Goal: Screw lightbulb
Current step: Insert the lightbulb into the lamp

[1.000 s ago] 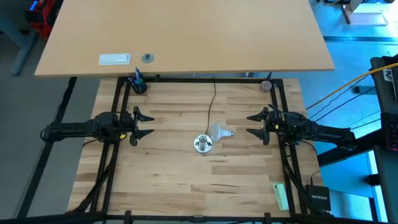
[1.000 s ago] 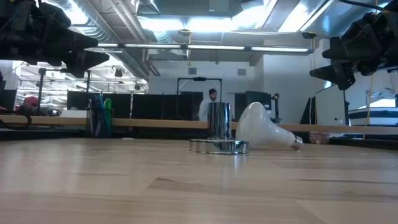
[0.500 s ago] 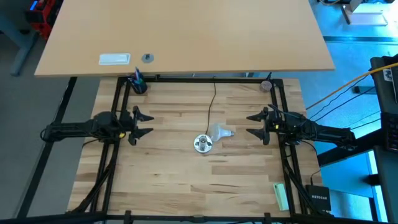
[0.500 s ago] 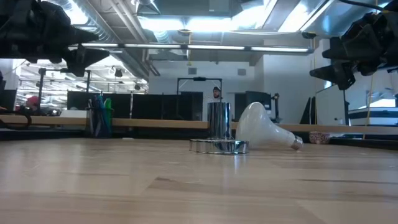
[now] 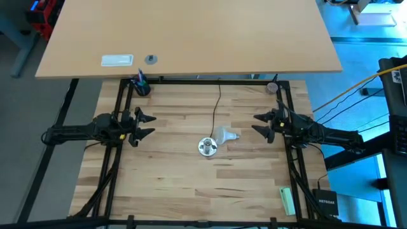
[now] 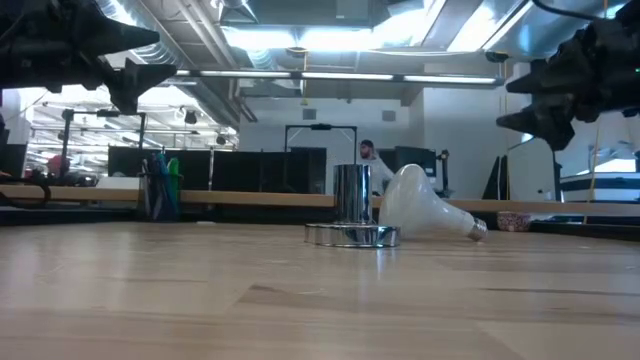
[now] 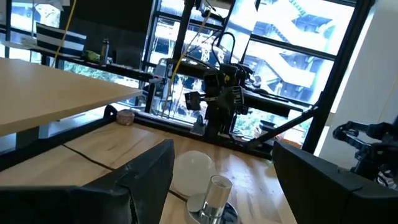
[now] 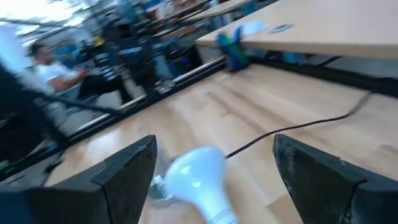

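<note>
Hovering above the table point(image 5: 191, 191), both claws empty with fingers spread: left claw point(image 5: 147, 124) on the left side, right claw point(image 5: 259, 124) on the right, facing each other across the middle. Neither touches anything. My read: it's a ready pose, claws open so either can drop onto the parts between them.

Lightbulb point(image 5: 226, 135) lies on its side near table centre, dome toward the socket point(image 5: 206, 147), screw base pointing away toward the right arm. It sits just beside the socket, possibly touching; can't tell from above. Not threaded in, so the task looks unstarted. Right claw is on the base end and probably suited for the pickup; left could steady the socket.

Socket stands upright on its flat round foot, black cord point(image 5: 217, 105) running to the far edge.

Count: 2 claws, 1 lightbulb, 1 socket, 1 cord. Also 1 pen cup point(image 5: 140, 85) at the far left corner, 1 green pad point(image 5: 287, 200) at the near right.
</note>
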Motion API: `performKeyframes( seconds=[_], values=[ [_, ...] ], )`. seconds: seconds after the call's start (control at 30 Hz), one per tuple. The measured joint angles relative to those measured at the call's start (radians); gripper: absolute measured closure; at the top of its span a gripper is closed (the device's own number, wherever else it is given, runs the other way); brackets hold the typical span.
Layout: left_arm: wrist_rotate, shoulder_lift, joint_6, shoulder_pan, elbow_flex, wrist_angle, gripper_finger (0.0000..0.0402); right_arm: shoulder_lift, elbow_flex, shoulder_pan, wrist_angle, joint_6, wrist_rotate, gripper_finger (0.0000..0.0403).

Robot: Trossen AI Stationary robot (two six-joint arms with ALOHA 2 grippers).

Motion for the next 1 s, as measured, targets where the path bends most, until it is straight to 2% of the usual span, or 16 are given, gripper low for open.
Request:
performKeyframes(
  seconds=[0.13,0.37,0.53,0.7,0.8,0.9,1.0],
  values=[
    [0.000,0.000,-0.018,0.000,0.000,0.001,0.0139,0.000,0.000,0.000,-0.002,0.009,0.013,0.0078],
    [-0.024,0.000,-0.103,0.001,0.000,-0.015,0.0139,0.000,0.000,0.000,0.019,0.204,-0.121,0.0078],
    [-0.047,0.000,-0.203,0.001,0.000,0.021,0.0139,0.022,0.000,0.000,0.159,0.284,-0.110,0.0078],
    [-0.063,0.019,-0.189,0.000,0.001,0.137,0.0139,0.122,0.000,0.000,0.409,0.187,-0.101,0.0078],
    [-0.109,0.072,-0.158,0.000,0.033,0.137,0.0139,0.228,0.004,0.000,0.507,0.083,-0.113,0.0078],
    [-0.134,0.165,-0.121,0.000,0.089,0.141,0.0139,0.346,0.063,0.000,0.484,-0.033,-0.150,0.0078],
    [-0.140,0.281,-0.086,0.000,0.149,0.133,0.0139,0.449,0.172,0.000,0.317,-0.143,-0.189,0.0078]
  ],
)
